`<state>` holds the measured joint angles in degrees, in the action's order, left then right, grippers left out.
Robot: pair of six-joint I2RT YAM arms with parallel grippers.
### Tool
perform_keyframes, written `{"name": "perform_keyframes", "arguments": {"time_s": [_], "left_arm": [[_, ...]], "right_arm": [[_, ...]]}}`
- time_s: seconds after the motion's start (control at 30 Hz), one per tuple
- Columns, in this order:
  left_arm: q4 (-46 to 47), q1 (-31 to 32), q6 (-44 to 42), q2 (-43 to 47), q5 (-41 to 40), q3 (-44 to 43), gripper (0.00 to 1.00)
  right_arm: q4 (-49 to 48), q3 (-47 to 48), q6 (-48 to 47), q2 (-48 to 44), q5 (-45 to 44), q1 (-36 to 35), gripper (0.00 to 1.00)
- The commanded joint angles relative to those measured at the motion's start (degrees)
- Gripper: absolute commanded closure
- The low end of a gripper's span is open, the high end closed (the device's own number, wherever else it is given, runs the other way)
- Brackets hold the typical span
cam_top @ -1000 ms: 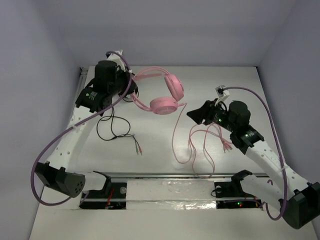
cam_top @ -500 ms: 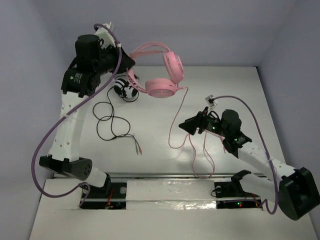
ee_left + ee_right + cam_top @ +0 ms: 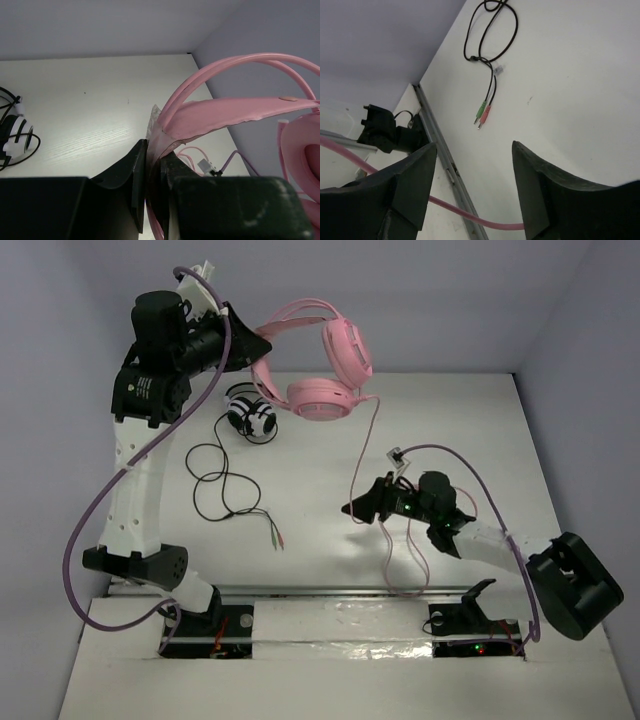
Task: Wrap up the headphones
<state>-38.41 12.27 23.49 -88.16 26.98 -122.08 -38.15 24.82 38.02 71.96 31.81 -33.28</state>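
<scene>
Both arms share one build: white tubular links between bulky black joint housings. The left arm point(image 3: 135, 490) bears small white print on its upper black block, and a purple cable point(image 3: 70, 565) runs outside it. The right arm point(image 3: 490, 540) has its own purple cable point(image 3: 432, 447) and a tiny green light. The left gripper point(image 3: 154, 165) and right gripper point(image 3: 474, 145) have matte black, wedge-shaped fingers.

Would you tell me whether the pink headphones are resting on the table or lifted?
Lifted: the left pincer clamps the headband, earcups hanging in the air.
</scene>
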Motion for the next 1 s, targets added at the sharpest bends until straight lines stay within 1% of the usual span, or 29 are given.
{"name": "perform_keyframes", "arguments": {"time_s": [0.0, 0.03, 0.07, 0.1, 0.13, 0.17, 0.2, 0.23, 0.27, 0.33, 0.37, 0.4, 0.43, 0.47, 0.5, 0.57, 0.63, 0.67, 0.73, 0.8, 0.87, 0.97], "left_arm": [[5.7, -1.2, 4.3, 0.8, 2.8, -2.8, 1.00], [6.1, -1.2, 4.3, 1.0, 2.9, -2.7, 1.00], [6.2, -1.2, 4.3, 1.1, 3.1, -2.8, 1.00], [6.4, -1.2, 4.4, 1.2, 3.0, -2.9, 1.00], [6.3, -1.2, 4.3, 1.2, 2.8, -3.0, 1.00], [6.3, -1.8, 4.0, 1.3, 2.0, -3.4, 1.00], [6.2, -1.8, 3.9, 1.4, 1.3, -3.6, 1.00], [6.3, -1.8, 3.8, 1.6, 0.5, -3.5, 1.00], [6.9, -1.8, 3.7, 1.9, -0.4, -2.7, 1.00], [8.4, -2.3, 3.9, 2.5, -0.3, -1.7, 1.00], [8.7, -2.3, 4.2, 2.6, 0.0, -0.8, 1.00], [9.6, -2.3, 4.4, 2.6, 0.2, -0.4, 1.00], [9.9, -2.3, 4.6, 2.6, 0.4, 0.0, 1.00], [10.3, -2.3, 4.9, 2.6, 1.0, 0.6, 1.00], [10.6, -2.3, 4.9, 2.4, 1.1, 0.8, 1.00], [10.7, -2.3, 5.0, 2.1, 1.2, 0.8, 1.00], [10.6, -2.9, 5.0, 2.0, 1.1, 0.7, 1.00], [10.6, -2.9, 5.0, 2.1, 1.1, 0.7, 1.00], [10.5, -2.9, 5.0, 2.0, 1.4, 0.7, 1.00], [10.7, -2.9, 5.2, 1.9, 2.2, 0.8, 1.00], [11.1, -2.9, 5.6, 1.7, 2.7, 0.7, 1.00], [11.2, -3.4, 5.7, 1.6, 3.2, 0.8, 1.00]], "right_arm": [[-8.5, -1.6, 3.0, -0.5, -3.7, -0.4, 0.34], [-6.1, -1.6, 3.2, -0.9, -5.9, -0.4, 0.40], [-3.6, -0.5, 2.7, -1.5, -8.5, -0.4, 0.50], [0.1, 0.6, 1.9, -2.3, -14.9, -0.4, 0.76], [7.0, 1.6, 1.2, -4.5, -17.7, -0.4, 0.85], [10.3, 2.7, 0.0, -5.9, -21.1, -0.4, 1.00], [13.5, 4.5, -0.3, -7.6, -26.8, -0.4, 1.00], [17.5, 4.9, -0.7, -11.3, -28.5, -0.4, 1.00], [18.7, 5.1, -1.4, -13.4, -30.0, -0.4, 1.00], [20.0, 3.8, -1.5, -18.1, -31.5, -0.4, 0.77], [19.6, 2.9, -2.6, -22.5, -31.1, -0.4, 0.56], [19.3, 2.0, -3.2, -24.4, -28.4, -0.4, 0.48], [18.9, 0.9, -4.0, -25.8, -25.9, -0.4, 0.44], [19.0, 0.7, -5.5, -26.8, -22.7, -0.4, 0.41], [18.8, 0.5, -5.4, -26.5, -17.2, -0.4, 0.39], [13.9, -1.2, -3.1, -25.0, -10.7, -0.9, 0.37], [9.4, -2.6, -1.7, -23.2, -7.0, -0.9, 0.35], [8.2, -4.8, -1.2, -23.2, -6.2, -0.9, 0.33], [7.5, -6.0, -1.5, -23.6, -7.1, -0.9, 0.29], [6.7, -6.1, -1.4, -22.7, -6.2, -0.9, 0.28], [4.8, -6.0, -1.1, -20.1, -3.9, -1.4, 0.27], [2.9, -5.8, -1.5, -15.9, -2.7, -1.4, 0.27]]}}
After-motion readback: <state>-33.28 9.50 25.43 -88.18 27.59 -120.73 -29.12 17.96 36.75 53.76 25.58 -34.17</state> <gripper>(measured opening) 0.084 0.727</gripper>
